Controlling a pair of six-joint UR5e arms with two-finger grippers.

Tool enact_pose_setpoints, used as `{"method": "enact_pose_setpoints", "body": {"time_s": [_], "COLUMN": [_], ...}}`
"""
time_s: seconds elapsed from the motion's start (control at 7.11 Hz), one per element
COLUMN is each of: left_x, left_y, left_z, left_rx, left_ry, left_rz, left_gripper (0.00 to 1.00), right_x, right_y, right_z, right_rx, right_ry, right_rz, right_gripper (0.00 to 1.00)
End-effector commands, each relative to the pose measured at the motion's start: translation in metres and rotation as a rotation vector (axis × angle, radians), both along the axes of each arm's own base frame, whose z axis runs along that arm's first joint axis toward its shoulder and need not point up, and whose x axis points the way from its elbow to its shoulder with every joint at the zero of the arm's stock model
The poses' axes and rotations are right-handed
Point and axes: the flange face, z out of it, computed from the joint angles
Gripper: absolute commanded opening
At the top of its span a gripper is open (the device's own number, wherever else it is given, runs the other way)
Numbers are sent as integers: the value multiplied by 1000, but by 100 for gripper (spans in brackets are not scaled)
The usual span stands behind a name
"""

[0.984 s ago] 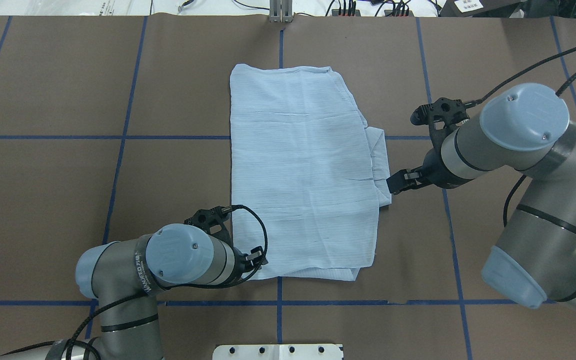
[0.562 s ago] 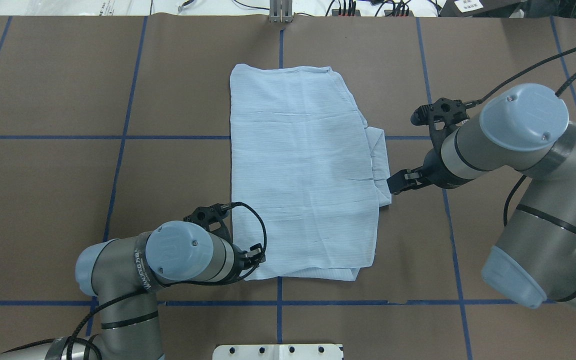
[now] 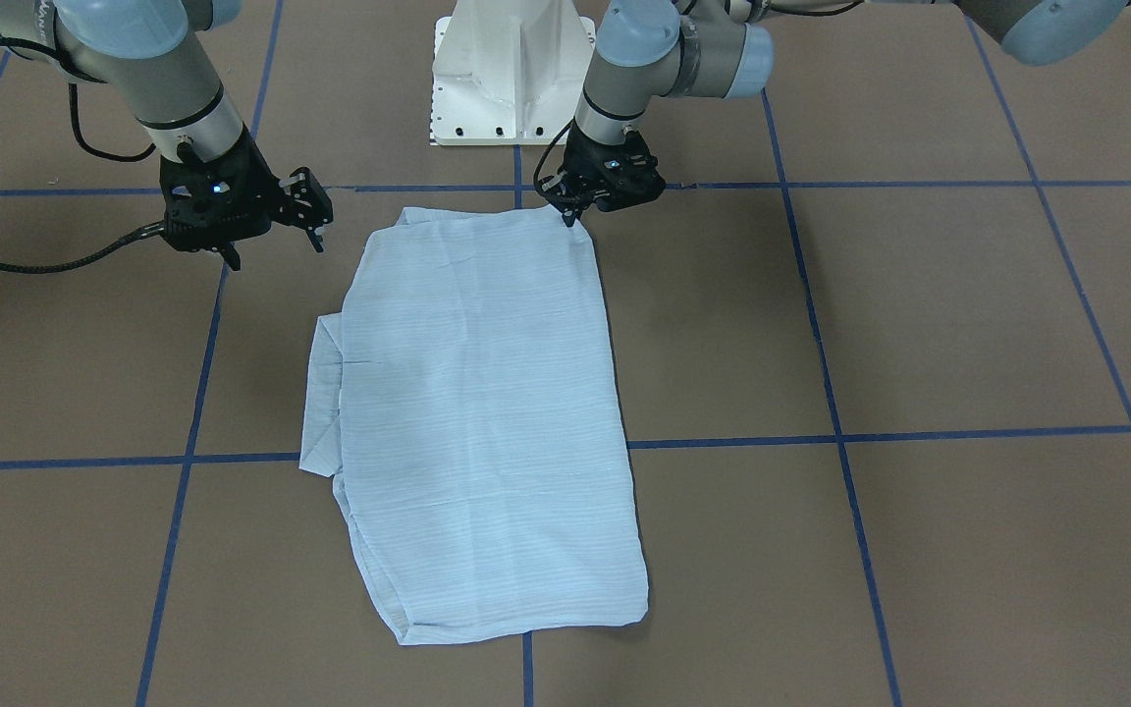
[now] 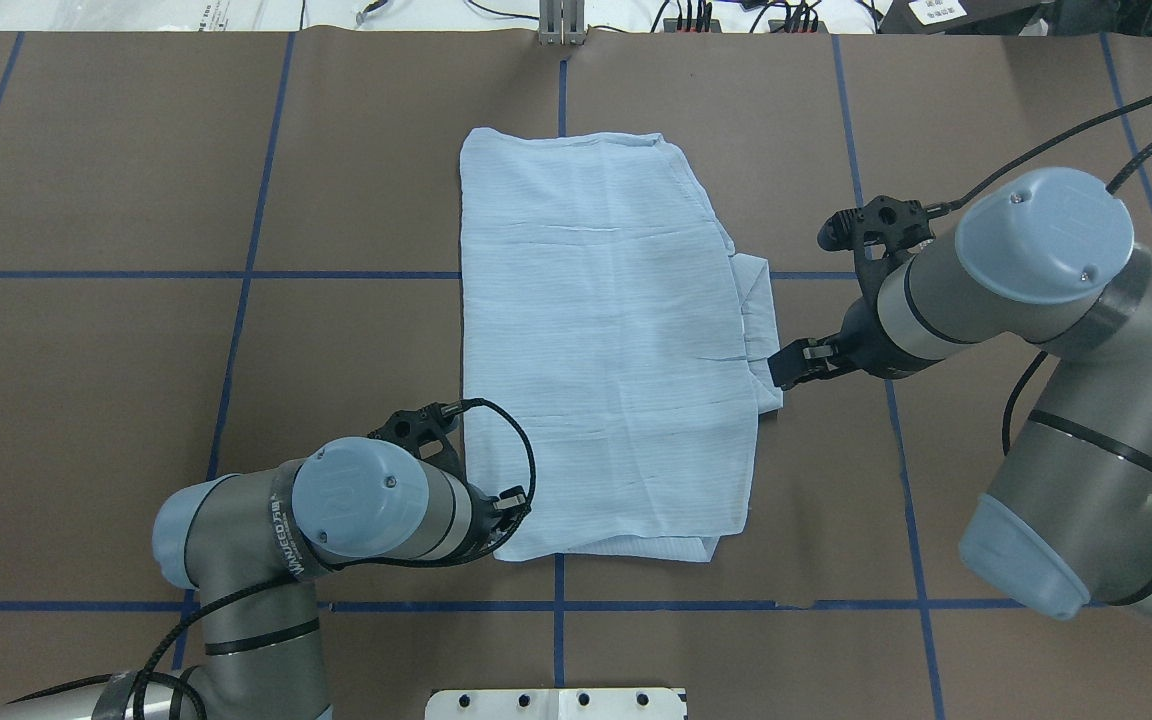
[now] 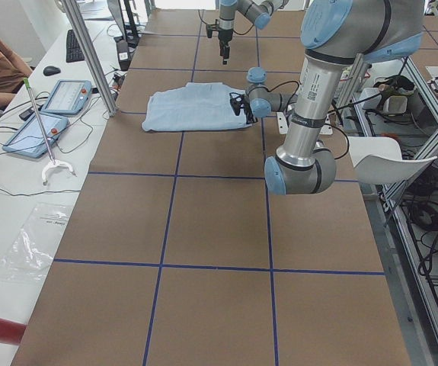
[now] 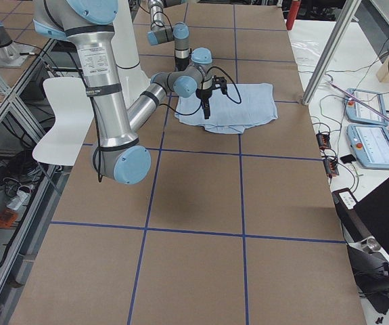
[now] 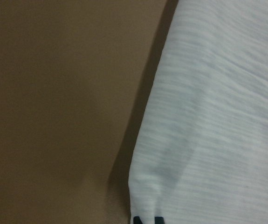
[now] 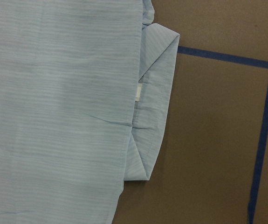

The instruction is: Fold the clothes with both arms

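Shirt (image 3: 487, 412): pale blue, finely striped, folded into a long rectangle. It lies flat on the brown tabletop (image 3: 919, 324), straight out from the white pedestal base (image 3: 511, 69). One short edge is near the base and the other is on the far side from it. The cloth crosses a blue tape line (image 3: 870, 432) about halfway along.

Collar flap (image 8: 154, 107): sticks out from under the shirt's long edge on the base's right-hand side, roughly mid-length. It is folded to a point at each end. A small white tag (image 8: 138, 92) shows where the flap meets the top layer.

Left arm (image 4: 356, 510): reaches low from the base's left side. The left end effector (image 3: 565, 214) sits on the shirt corner nearest the base on that side. In the left wrist view the dark fingertips (image 7: 158, 220) are close together at the frame's bottom edge, and the corner cloth puckers into them. Recorded as pinching the shirt corner.

Right arm (image 4: 1026, 260): comes in from the base's right side. The right end effector (image 3: 274, 250) has its fingers spread wide, with nothing between them. It is clear of the cloth, farther out from the base than the left one, near the collar flap. The right wrist view looks straight down on the flap and shows no fingertips.
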Motion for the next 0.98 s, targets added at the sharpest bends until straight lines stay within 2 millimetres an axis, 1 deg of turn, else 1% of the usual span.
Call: {"method": "enact_pose_setpoints", "body": {"time_s": [0.0,0.14,0.28,0.42,0.56,0.7,0.84], "left_x": [-6,-9,-11,-11,-12,-12,-12], "left_y": [-6,-10,-12,-12,-13,-15,-15], "left_z": [-12,-15,-16,-15,-15,-15,-16], "left_rx": [3,5,5,5,5,5,5], "left_ry": [22,28,30,28,28,28,30], "left_rz": [-12,-17,-20,-21,-23,-26,-26], "left_gripper": [0,0,0,0,0,0,0], "right_x": [-26,-47,-74,-98,-117,-130,-143], "right_y": [24,38,62,80,91,93,91], "right_z": [-13,-26,-32,-35,-31,-20,-19], "right_rx": [-119,-211,-285,-376,-503,-574,-642], "right_ry": [-77,-98,-100,-95,-88,-67,-61], "right_rz": [78,165,243,308,394,470,531], "right_gripper": [100,100,100,100,100,100,100]}}
